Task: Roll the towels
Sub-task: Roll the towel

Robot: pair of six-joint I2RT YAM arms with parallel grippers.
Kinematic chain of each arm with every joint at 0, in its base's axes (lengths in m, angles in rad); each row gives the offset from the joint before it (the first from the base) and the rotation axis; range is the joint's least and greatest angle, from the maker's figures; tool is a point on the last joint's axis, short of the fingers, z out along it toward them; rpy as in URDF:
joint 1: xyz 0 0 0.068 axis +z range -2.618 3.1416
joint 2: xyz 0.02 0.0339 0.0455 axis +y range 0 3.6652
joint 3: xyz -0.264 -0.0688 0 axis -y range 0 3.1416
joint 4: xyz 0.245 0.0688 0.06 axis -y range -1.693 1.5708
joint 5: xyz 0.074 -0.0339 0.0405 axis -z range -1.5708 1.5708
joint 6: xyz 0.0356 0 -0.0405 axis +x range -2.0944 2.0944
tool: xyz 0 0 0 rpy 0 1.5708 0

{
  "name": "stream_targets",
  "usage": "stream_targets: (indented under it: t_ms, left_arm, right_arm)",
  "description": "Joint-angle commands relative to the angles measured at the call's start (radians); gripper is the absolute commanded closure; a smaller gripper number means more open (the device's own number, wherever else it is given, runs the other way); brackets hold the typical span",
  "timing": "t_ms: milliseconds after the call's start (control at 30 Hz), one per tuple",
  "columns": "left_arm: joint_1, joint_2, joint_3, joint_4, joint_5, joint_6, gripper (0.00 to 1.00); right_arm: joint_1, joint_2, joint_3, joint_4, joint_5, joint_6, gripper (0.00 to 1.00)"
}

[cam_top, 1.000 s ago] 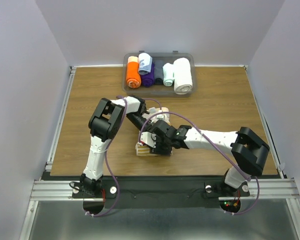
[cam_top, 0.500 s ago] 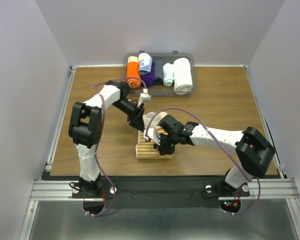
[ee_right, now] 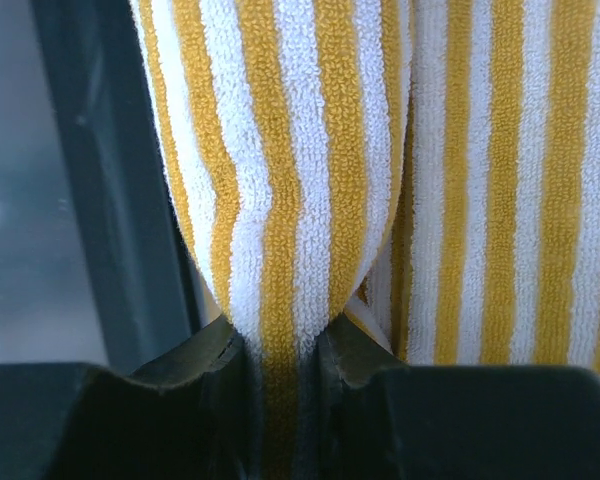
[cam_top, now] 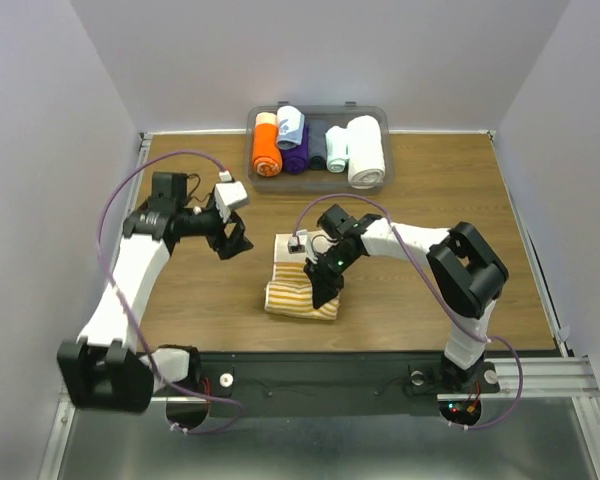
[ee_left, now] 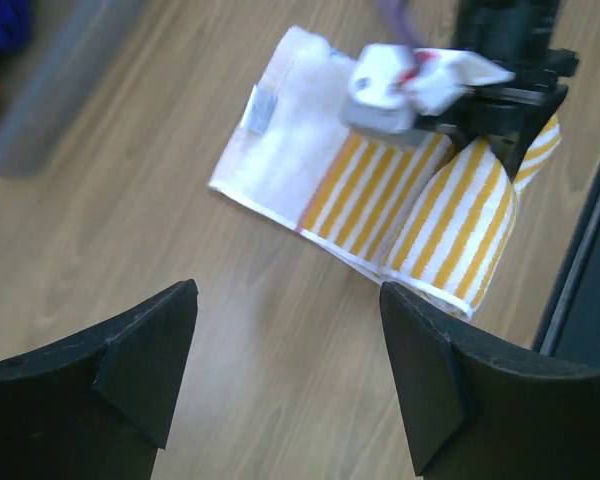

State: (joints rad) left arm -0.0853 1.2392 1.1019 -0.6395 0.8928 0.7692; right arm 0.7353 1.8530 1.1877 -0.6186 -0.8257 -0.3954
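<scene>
The striped towel (cam_top: 298, 292) lies a little near of the middle of the surface (cam_top: 430, 210), well apart from everything else. It is terry cloth with narrow yellow-orange and white stripes. The far end lies flat and shows a plain white band with a small tag at its edge, clear in the left wrist view (ee_left: 310, 170). The near end is turned up and over into a loose, puffy curl rather than a tight roll.

The right gripper (cam_top: 327, 285) is clenched on a fold of that curl; its own camera shows the striped cloth (ee_right: 280, 150) pinched thin between the two dark fingers (ee_right: 205, 365). The left gripper (cam_top: 230, 238) hangs off to the left of the towel with its jaws spread wide, grasping nothing.

The surface is brown wood-grain board with metal rails (cam_top: 120, 240) along its left and near edges. At the far edge sits a clear bin (cam_top: 380, 112) holding finished rolls side by side, among them an orange roll (cam_top: 266, 150), a purple roll (cam_top: 298, 152) and a thick white roll (cam_top: 366, 150). Plain pale walls (cam_top: 50, 120) close in the left, right and far sides.
</scene>
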Motion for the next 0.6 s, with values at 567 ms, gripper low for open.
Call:
stream_targets:
  t_ms: [567]
  left_arm:
    - [-0.783,-0.416,-0.577,0.440,-0.565,0.093,0.01]
  right_arm:
    - [-0.063,0.304,0.133,-0.196,-0.285,-0.022,0.97]
